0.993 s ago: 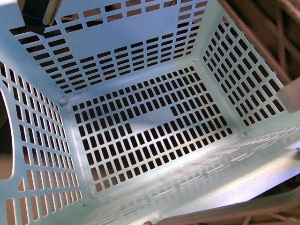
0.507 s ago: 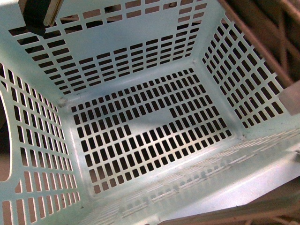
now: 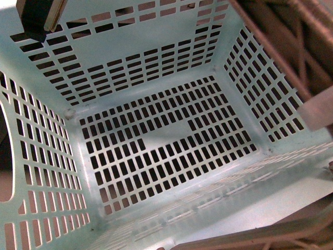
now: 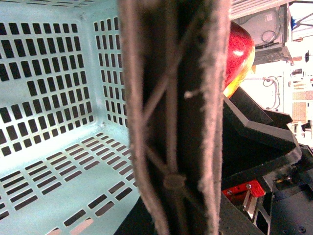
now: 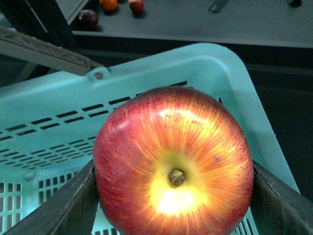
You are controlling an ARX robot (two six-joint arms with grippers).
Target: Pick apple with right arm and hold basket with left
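Observation:
The pale turquoise slotted basket (image 3: 156,140) fills the front view, seen from above, with nothing in it. It also shows in the left wrist view (image 4: 54,107) and the right wrist view (image 5: 58,117). My left gripper (image 4: 168,186) is shut on the basket's wall; its brown latticed finger (image 4: 171,112) crosses the middle of that view. My right gripper (image 5: 173,196) is shut on the red apple (image 5: 173,161), which has a yellow-orange blush, dark fingers (image 5: 54,210) on either side. The apple hangs over the basket's rim corner and shows in the left wrist view (image 4: 239,54).
A brown latticed piece (image 3: 291,47) crosses the front view's top right, and a beige rim (image 3: 260,237) runs along its bottom. A dark block (image 3: 39,18) sits at the basket's far left rim. Small fruits (image 5: 88,18) lie on the grey table behind.
The basket has hardly shifted in the front view. The brown latticed piece at the right has come further into the picture.

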